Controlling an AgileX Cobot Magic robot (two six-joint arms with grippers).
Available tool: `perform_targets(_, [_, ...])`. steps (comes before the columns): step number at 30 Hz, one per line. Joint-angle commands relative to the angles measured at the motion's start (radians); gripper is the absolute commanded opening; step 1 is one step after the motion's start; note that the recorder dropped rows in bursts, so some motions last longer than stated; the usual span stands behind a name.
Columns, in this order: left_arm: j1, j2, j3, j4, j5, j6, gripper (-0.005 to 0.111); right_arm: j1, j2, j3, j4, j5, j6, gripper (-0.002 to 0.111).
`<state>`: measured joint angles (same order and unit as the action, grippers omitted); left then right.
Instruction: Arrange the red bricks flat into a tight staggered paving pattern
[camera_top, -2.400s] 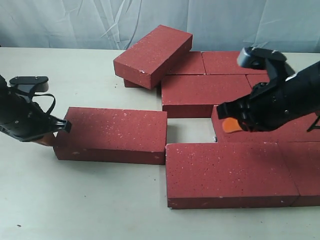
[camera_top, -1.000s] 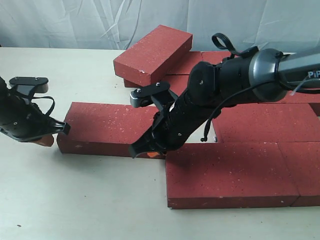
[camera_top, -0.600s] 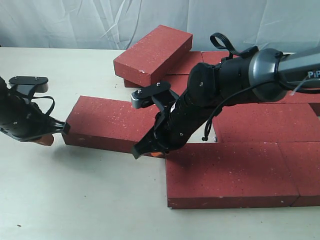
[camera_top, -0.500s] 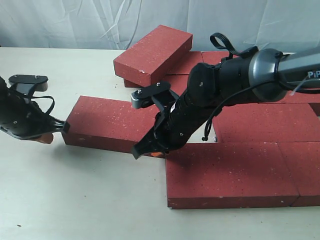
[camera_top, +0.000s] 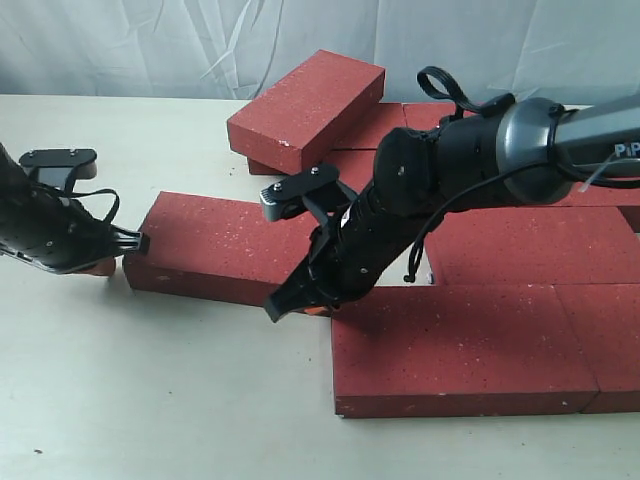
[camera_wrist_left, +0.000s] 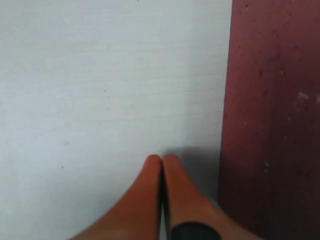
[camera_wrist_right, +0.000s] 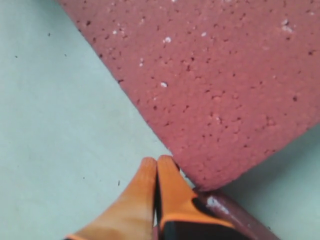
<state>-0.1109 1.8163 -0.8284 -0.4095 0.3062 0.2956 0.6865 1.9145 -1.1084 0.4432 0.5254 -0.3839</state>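
Left gripper (camera_top: 103, 267) nearer rough rectangular brick (camera_top: 215, 245)

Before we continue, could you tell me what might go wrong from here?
The loose brick lies skewed. If the shut left end effector pushes it, its corner may jam against the front brick instead of closing up flush. The shut right end effector sits at that corner and could get pinched.

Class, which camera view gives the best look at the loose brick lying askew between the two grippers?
The exterior view: it shows most of the loose brick, askew between the left gripper and the right gripper. The left wrist view shows only a strip of one side; the right wrist view only one corner.
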Motion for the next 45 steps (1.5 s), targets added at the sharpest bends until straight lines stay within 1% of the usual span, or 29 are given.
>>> perform_targets(1, [-0.002,0.002,0.000,-0.051,-0.018,0.052,0.000,0.001,-0.004,-0.013,-0.011,0.039,-0.001,-0.001])
perform_targets(3, [-0.002,0.002,-0.010,-0.061,-0.007,0.053,0.000,0.001,-0.004,-0.039,-0.011,0.095,-0.001,-0.001])
perform_targets(6, [-0.001,0.002,-0.087,-0.061,0.134,0.073,0.000,0.001,-0.004,-0.087,-0.011,0.168,0.001,-0.001])
perform_targets(7, [-0.001,0.002,-0.104,-0.061,0.158,0.083,0.000,0.001,-0.004,-0.087,-0.011,0.168,0.001,-0.001])
perform_targets(10, [-0.001,0.013,-0.113,-0.072,0.157,0.083,0.000,0.001,-0.002,-0.086,-0.013,0.167,0.001,-0.001])
perform_targets(13, [-0.001,0.034,-0.113,-0.086,0.184,0.083,0.000,0.001,-0.002,-0.084,-0.032,0.149,0.005,-0.001])
perform_targets(16, [-0.001,0.034,-0.113,-0.084,0.198,0.083,0.000,0.001,-0.002,-0.084,-0.082,0.140,0.061,-0.001])
perform_targets(21, [-0.001,0.034,-0.113,-0.084,0.262,0.083,0.000,0.001,-0.002,-0.084,-0.209,0.128,0.190,-0.001])
perform_targets(26, [-0.001,0.034,-0.113,-0.090,0.301,0.083,0.000,0.001,-0.002,-0.084,-0.289,0.128,0.268,-0.001])
perform_targets(37, [-0.001,0.034,-0.113,-0.090,0.349,0.083,0.000,0.001,-0.008,-0.084,-0.311,0.155,0.290,-0.001])
perform_targets(45, [-0.001,0.034,-0.113,-0.094,0.374,0.083,0.000,0.001,-0.092,-0.084,-0.333,0.167,0.290,-0.001])
